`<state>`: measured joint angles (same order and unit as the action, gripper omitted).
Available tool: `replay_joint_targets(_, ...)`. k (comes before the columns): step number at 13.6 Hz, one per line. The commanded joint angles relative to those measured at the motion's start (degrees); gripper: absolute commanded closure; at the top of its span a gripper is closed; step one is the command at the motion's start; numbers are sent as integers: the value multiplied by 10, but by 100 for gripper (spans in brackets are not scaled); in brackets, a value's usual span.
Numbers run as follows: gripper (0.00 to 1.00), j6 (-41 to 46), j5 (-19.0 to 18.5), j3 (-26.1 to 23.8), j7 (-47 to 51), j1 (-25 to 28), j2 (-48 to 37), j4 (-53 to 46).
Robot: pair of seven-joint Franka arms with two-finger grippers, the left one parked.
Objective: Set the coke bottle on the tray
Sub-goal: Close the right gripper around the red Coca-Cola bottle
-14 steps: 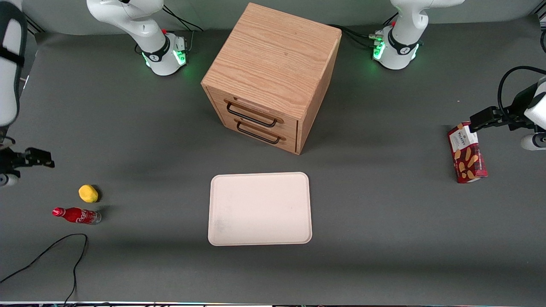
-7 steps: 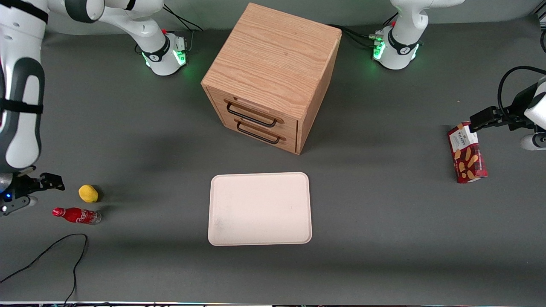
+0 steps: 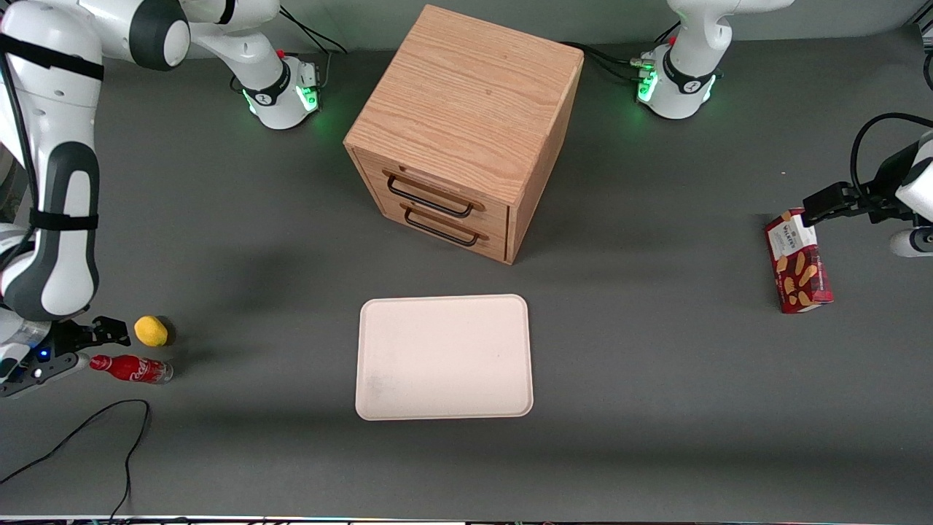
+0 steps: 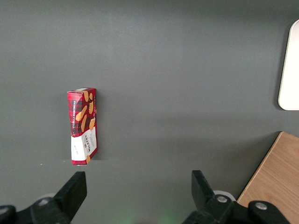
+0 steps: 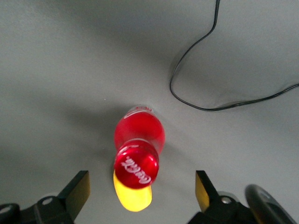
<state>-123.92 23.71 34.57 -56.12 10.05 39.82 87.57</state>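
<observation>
Gripper (image 3: 82, 345) hangs low over table (image 3: 656, 408) at working arm's end, fingers spread wide, nothing between them. Coke bottle (image 3: 131, 368) just beside gripper toward tray, lying on its side on table, red cap facing wrist camera; in wrist view bottle (image 5: 138, 147) sits centred between two fingertips (image 5: 77, 190), untouched. Yellow lump (image 3: 151, 330) just beside bottle, farther from front camera. Black cable (image 3: 87, 437) loops on table nearer front camera than gripper. Tray (image 3: 444, 356) well apart from gripper, toward table middle, in front of wooden drawer cabinet (image 3: 463, 131).
</observation>
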Motion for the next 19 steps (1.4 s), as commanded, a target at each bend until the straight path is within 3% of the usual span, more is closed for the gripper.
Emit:
replay_joint_targets(1, 0, 2, 21, 7, -22, -1, 9, -18)
replay_joint_targets(9, 3, 3, 41, 5, -18, 0, 8, -25)
replay_joint_targets(14, 40, 5, 42, 2, -16, 2, 8, -28)
replay_joint_targets(16, 42, 6, 42, 1, -15, 2, 8, -32)
replay_joint_targets(19, 59, 20, 42, 1, -14, 2, 9, -48)
